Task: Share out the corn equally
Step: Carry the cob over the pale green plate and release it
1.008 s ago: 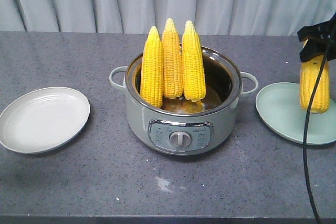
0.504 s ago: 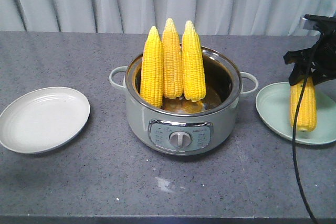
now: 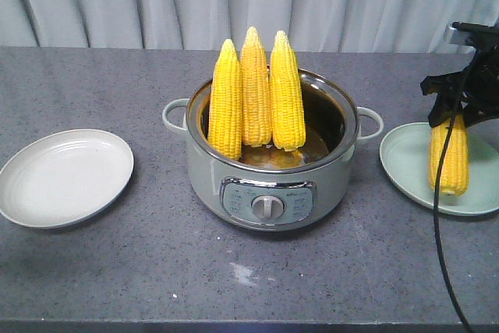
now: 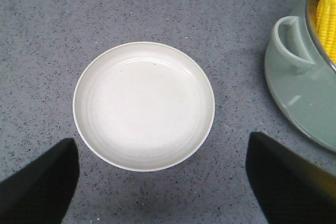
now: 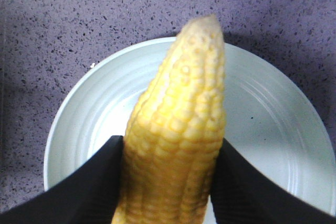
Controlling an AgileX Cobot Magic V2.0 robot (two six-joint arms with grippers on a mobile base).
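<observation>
Grey speckled counter (image 3: 117, 271), pale curtain behind. Pot (image 3: 267, 185) sits mid-counter with three cobs (image 3: 256, 95) standing upright at its left side, top ends clear of the rim, so they're easy to pinch from above. White plate (image 3: 66, 177) is on the left, bare. Green plate (image 3: 409, 165) is on the right.

Fourth cob (image 3: 450, 157) hangs near-vertical over the green plate, held by its upper end in the right gripper (image 3: 451, 115). In the wrist view both fingers (image 5: 94, 182) press the cob's flanks with no gap, opened just to cob width. The lower end is at the plate or just above it; can't tell if it touches. My guess is it needs tipping to lie flat.

Left gripper (image 4: 163, 145) hovers over the white plate, fingers (image 4: 42, 182) spread wide, holding nothing. Looks staged for its share.

Four cobs and two plates means two each. None set down yet.
</observation>
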